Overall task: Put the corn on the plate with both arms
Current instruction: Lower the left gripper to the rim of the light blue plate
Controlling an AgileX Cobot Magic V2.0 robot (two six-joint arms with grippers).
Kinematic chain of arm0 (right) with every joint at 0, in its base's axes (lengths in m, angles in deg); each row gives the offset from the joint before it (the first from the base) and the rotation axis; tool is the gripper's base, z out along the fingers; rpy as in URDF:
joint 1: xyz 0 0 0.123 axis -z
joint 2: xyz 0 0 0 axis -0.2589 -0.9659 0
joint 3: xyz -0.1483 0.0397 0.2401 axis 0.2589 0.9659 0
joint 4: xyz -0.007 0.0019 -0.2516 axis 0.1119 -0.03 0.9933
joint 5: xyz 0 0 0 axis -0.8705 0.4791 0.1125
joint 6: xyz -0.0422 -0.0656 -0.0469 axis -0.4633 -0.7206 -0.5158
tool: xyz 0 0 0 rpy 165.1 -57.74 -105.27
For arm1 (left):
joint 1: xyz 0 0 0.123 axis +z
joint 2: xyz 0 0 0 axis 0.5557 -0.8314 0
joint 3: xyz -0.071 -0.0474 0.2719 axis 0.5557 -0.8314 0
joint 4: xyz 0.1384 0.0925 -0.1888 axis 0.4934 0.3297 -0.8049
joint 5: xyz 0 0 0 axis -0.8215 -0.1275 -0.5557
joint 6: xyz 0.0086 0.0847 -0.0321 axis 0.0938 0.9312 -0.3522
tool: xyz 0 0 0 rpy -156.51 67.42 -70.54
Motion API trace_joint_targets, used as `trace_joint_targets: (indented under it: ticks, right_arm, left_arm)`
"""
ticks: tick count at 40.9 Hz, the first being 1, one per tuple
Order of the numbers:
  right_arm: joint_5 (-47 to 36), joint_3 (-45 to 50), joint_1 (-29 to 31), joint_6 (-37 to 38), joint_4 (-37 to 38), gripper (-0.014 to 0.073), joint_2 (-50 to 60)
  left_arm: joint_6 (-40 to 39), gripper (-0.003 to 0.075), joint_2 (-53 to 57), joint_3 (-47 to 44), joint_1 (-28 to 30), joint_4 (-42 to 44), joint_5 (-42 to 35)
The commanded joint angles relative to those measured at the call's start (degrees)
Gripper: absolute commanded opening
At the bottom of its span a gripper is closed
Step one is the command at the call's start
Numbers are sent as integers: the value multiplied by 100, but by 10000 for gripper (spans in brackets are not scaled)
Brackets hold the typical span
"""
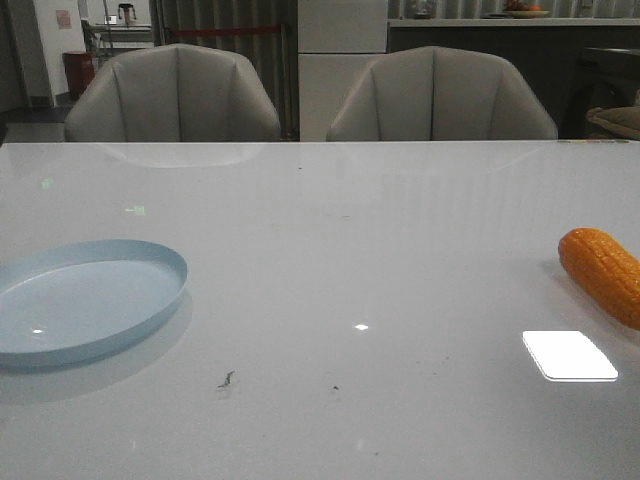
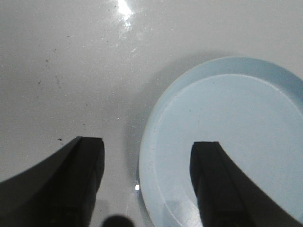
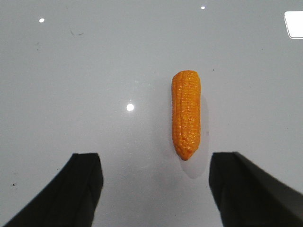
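Note:
The orange corn [image 1: 603, 272] lies on the white table at the far right, cut by the frame edge. In the right wrist view the corn [image 3: 186, 114] lies ahead of my open right gripper [image 3: 155, 161], its tapered tip pointing toward the gap between the fingers, nearer one finger. The pale blue plate [image 1: 60, 262] sits empty at the left. In the left wrist view my open, empty left gripper [image 2: 147, 144] hovers over the plate's rim [image 2: 147, 146], one finger [image 2: 210, 170] over the plate, the other over the table. Neither arm shows in the front view.
Two grey chairs [image 1: 175, 95] stand behind the table's far edge. Bright light reflections [image 1: 569, 355] lie on the glossy tabletop near the corn. Small dark specks [image 1: 227, 379] mark the table near the front middle.

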Motion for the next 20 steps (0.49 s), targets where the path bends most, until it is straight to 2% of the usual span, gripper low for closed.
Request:
trace_joint_targets:
  ticks: [1, 20]
  right_arm:
    - [-369, -198, 16, -10, -28, 582, -12]
    - [-369, -198, 16, -10, -28, 582, -12]
  left_arm:
    - [0, 461, -58, 240, -11, -86, -228]
    - [0, 461, -562, 240, -11, -86, -312]
